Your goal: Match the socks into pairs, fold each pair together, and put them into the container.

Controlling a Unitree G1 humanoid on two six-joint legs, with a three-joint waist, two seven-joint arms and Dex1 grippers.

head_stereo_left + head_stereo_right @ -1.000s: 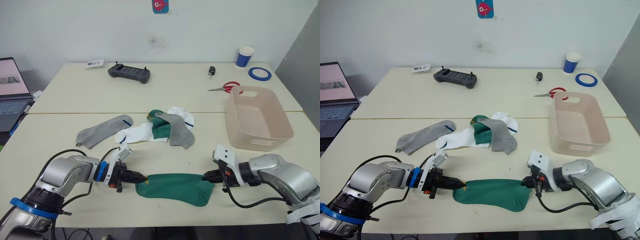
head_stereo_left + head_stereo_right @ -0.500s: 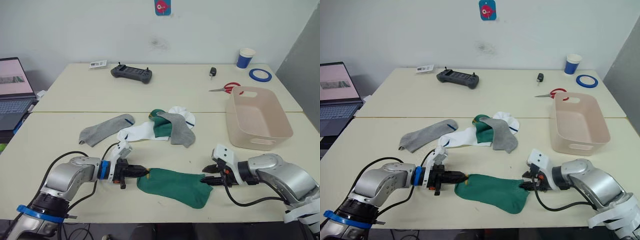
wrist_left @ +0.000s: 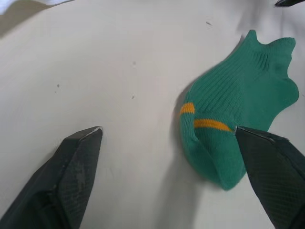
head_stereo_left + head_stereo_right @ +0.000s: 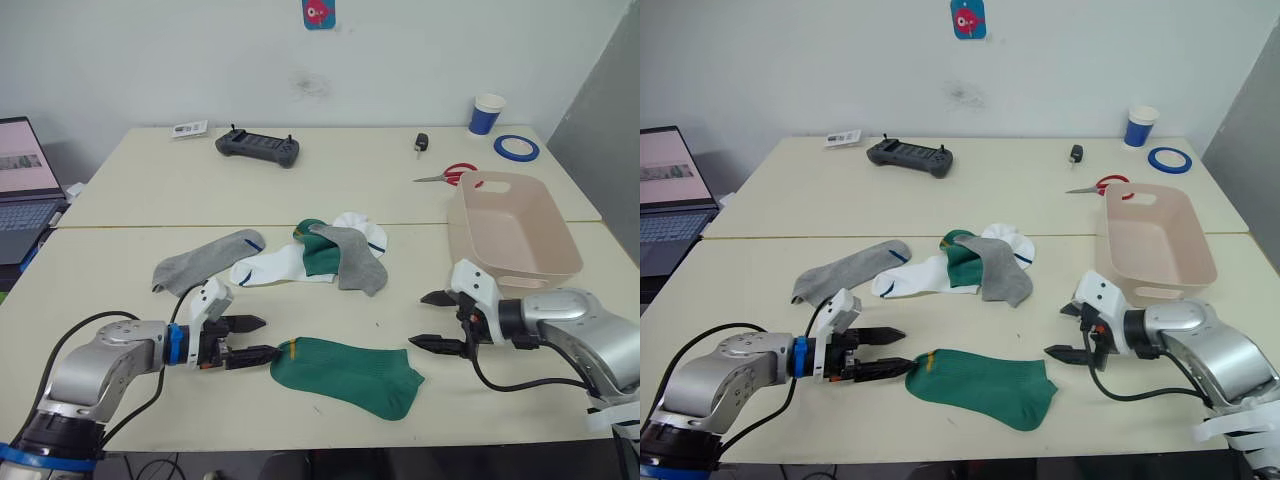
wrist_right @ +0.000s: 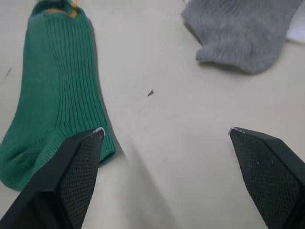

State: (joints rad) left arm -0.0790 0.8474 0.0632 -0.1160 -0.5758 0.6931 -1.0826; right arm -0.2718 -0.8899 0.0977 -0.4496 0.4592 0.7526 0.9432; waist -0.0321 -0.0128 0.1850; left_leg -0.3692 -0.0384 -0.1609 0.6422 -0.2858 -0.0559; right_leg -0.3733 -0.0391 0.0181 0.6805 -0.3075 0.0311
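Observation:
One dark green sock (image 4: 345, 372) with an orange-striped toe lies flat on the near table between my grippers. My left gripper (image 4: 262, 337) stands open just left of its toe, touching nothing. My right gripper (image 4: 420, 320) is open just right of its cuff, holding nothing. Behind lies a loose heap: a grey sock (image 4: 205, 260), a white sock (image 4: 275, 265), a second green sock (image 4: 320, 250) under another grey sock (image 4: 355, 262), and a white sock (image 4: 362, 228). The pinkish-beige container (image 4: 512, 232) sits at the right. The right wrist view has the green sock (image 5: 52, 109) and a grey sock (image 5: 243, 33).
On the far table are a black controller (image 4: 258, 148), a key fob (image 4: 422, 143), red-handled scissors (image 4: 450, 176), a blue tape roll (image 4: 516, 148) and a blue-and-white cup (image 4: 487, 113). A laptop (image 4: 22, 185) stands at the far left. A seam runs between the two tables.
Both grippers opened and let go of the green sock's ends, then drew back sideways from it. The sock now lies flat on the table.

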